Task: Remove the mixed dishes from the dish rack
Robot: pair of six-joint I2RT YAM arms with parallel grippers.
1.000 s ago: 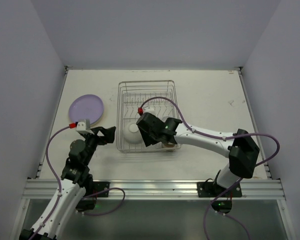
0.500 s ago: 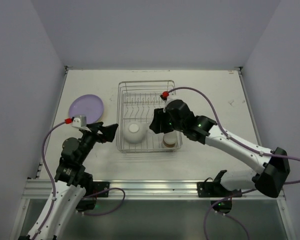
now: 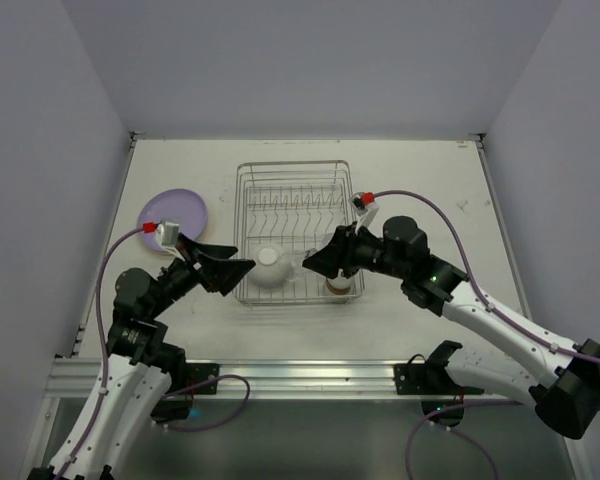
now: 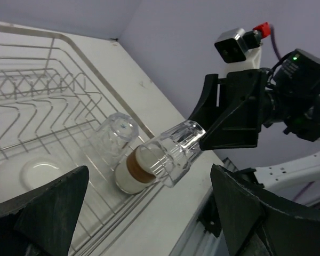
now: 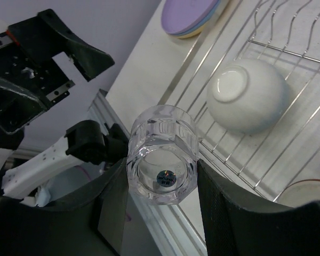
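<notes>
The silver wire dish rack (image 3: 291, 196) sits mid-table. My right gripper (image 3: 315, 262) hovers over its front edge, shut on a clear glass (image 3: 292, 265) that lies sideways, mouth toward the left arm. In the right wrist view the glass (image 5: 161, 154) sits between both pads. My left gripper (image 3: 238, 275) stands open just left of the rack, facing the glass (image 4: 173, 154), with nothing between its fingers. In the rack lie an upturned white bowl (image 3: 268, 267), a brown cup (image 4: 133, 173) and a second clear glass (image 4: 116, 136). A purple plate (image 3: 173, 215) rests on the table to the left.
The purple plate tops a small stack (image 5: 194, 16) with tan and blue rims showing. The rack's upright prongs (image 3: 292, 215) stand in its middle. Walls close in the table on three sides. The metal rail (image 3: 300, 375) runs along the near edge.
My right gripper has lifted the clear glass out of the rack and tipped it sideways toward the left arm. My left gripper has swung right, toward the rack and the glass.
</notes>
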